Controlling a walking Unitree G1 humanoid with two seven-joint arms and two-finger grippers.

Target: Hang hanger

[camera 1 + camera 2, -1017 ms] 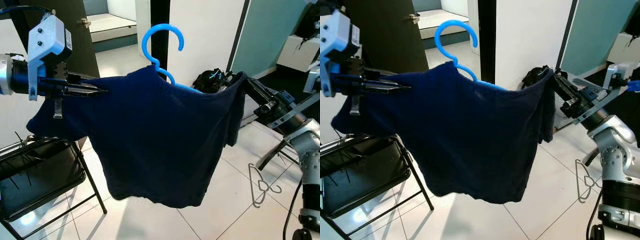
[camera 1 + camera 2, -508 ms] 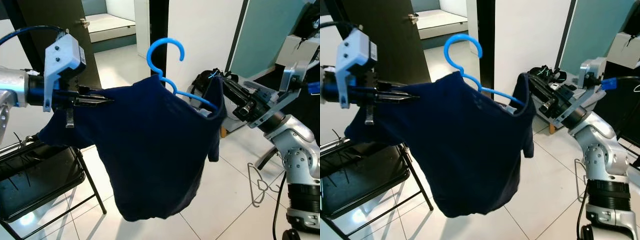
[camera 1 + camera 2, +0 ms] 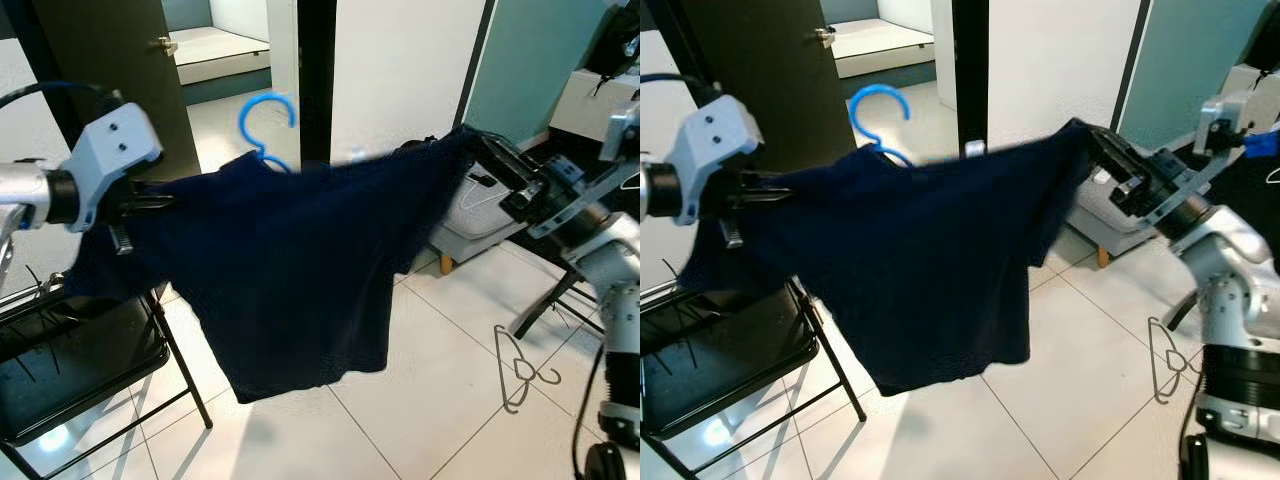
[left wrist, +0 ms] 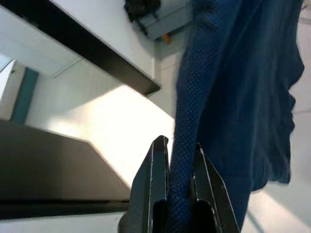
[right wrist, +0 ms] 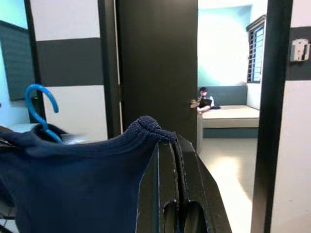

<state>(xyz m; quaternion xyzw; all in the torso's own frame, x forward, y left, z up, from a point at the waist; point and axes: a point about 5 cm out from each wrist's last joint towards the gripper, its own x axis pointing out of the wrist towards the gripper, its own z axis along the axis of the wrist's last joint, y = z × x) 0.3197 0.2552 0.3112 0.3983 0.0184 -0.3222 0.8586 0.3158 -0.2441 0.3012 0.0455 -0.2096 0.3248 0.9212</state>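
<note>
Dark navy knitted fabric, a shirt (image 3: 290,270), is stretched in the air between the two arms, well above the pale tiled floor (image 3: 440,400). One edge of the shirt is pinched by the left gripper (image 3: 150,202) on the robot's left, and in the left wrist view the two black fingers (image 4: 153,189) are seen pressed together on a rolled seam of the cloth. The opposite edge is clamped by the right gripper (image 3: 478,150) on the robot's right; in the right wrist view its fingers (image 5: 163,189) are closed tight, with a bunched fold of the cloth held at their tips.

A bright blue plastic hanger (image 3: 262,125) is lodged inside the shirt, and its curved hook is seen rising out of the upper edge of the cloth, nearer to the left gripper than to the right. The rest of the hanger is hidden by the fabric. The lower hem of the shirt is left hanging free.

A black folding metal chair (image 3: 90,350) is stood on the floor below the left arm, partly behind the shirt. A thin wire hanger (image 3: 520,368) is laid flat on the tiles on the robot's right. A dark wooden door (image 3: 110,70) is seen behind the left arm.
</note>
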